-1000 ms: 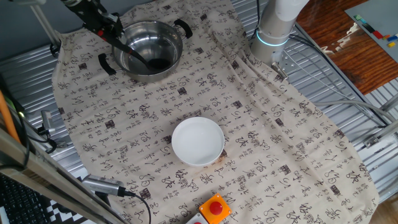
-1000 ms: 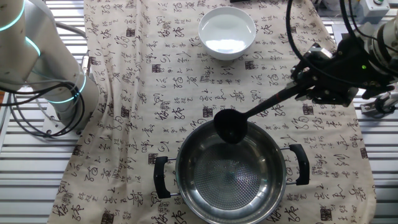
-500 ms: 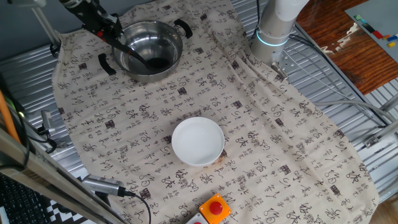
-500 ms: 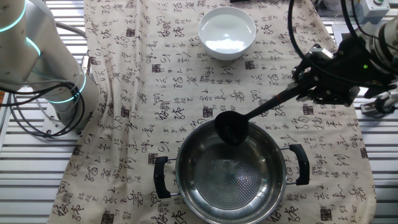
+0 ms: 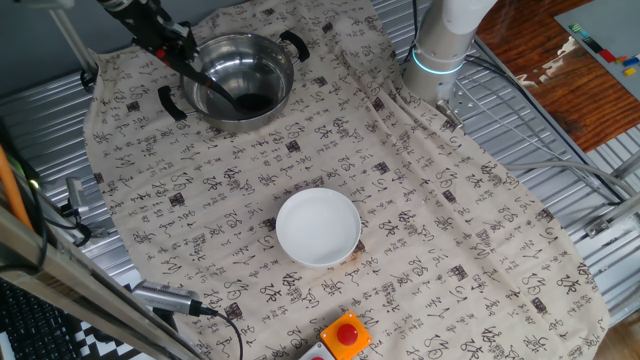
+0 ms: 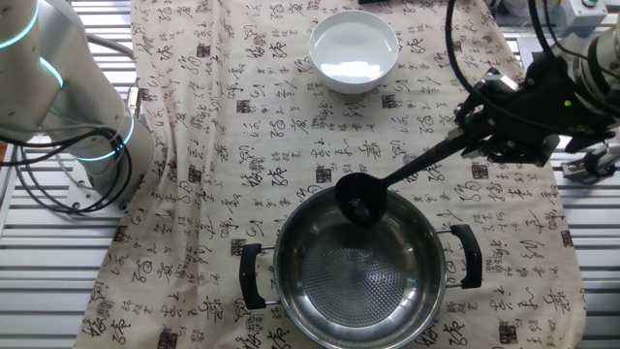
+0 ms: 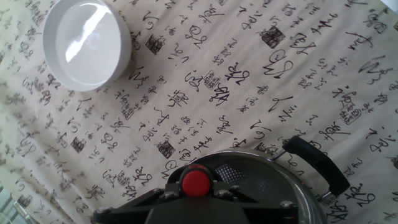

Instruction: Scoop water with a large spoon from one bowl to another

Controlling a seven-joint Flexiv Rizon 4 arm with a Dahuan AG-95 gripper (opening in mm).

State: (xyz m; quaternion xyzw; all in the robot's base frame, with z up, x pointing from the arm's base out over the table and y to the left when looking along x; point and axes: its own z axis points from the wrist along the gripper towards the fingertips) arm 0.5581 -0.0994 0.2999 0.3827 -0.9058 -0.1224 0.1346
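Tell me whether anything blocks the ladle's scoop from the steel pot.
Nothing visible does. The ladle, held in the gripper, has its scoop at the open steel pot, over its rim nearest the white bowl.

We see the black ladle (image 6: pixel 363 201) slanting down from the right of the other fixed view, its deep scoop over the upper rim of the shiny steel pot (image 6: pixel 360 273), which sits at the bottom centre with two black side handles. In the hand view its red handle tip (image 7: pixel 196 182) shows at bottom centre. The plain white bowl (image 6: pixel 354 50) stands upright at the top, well apart from the pot.
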